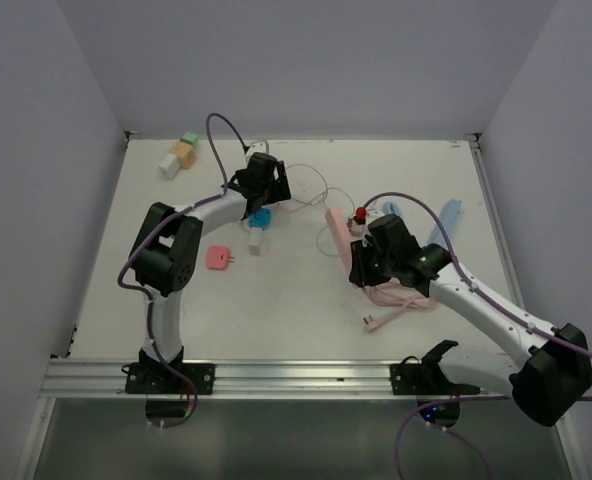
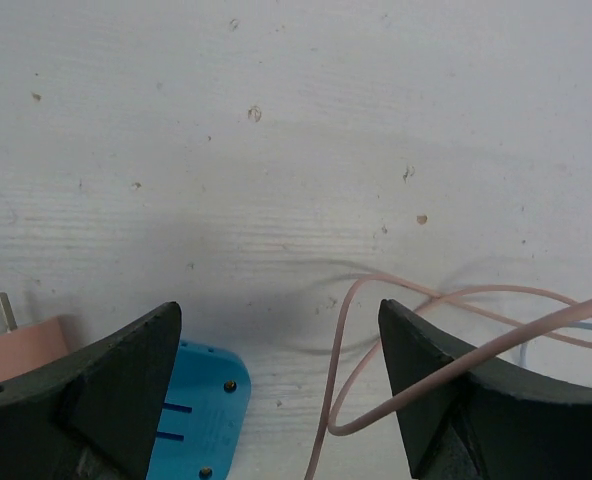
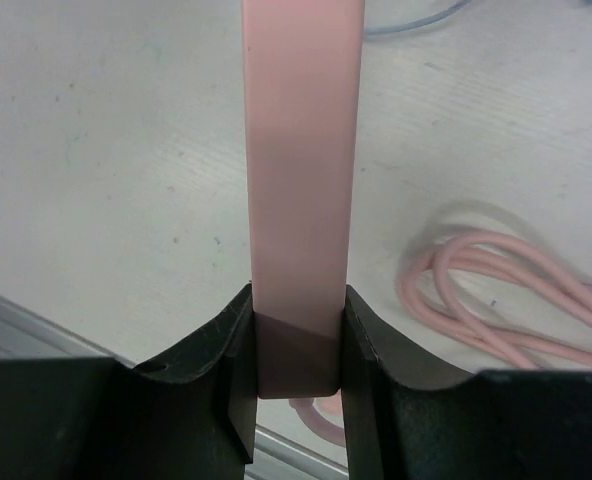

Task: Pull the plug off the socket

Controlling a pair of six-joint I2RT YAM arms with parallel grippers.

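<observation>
My right gripper point(image 1: 360, 262) is shut on the near end of a pink socket strip point(image 1: 336, 232), which shows between its fingers in the right wrist view point(image 3: 301, 180). My left gripper point(image 1: 264, 203) is open and empty, hovering over the table beside a blue plug adapter point(image 1: 260, 219). In the left wrist view the adapter point(image 2: 201, 410) lies by the left finger and a thin pink cable point(image 2: 348, 330) loops between the jaws. A pink plug point(image 1: 217, 258) lies loose at the left.
A coiled pink cord point(image 1: 396, 298) lies under the right arm, also in the right wrist view point(image 3: 516, 290). A light blue strip point(image 1: 446, 222) lies at the right. Yellow, green and white blocks point(image 1: 179, 154) sit at the back left. A metal rail point(image 1: 276, 375) runs along the near edge.
</observation>
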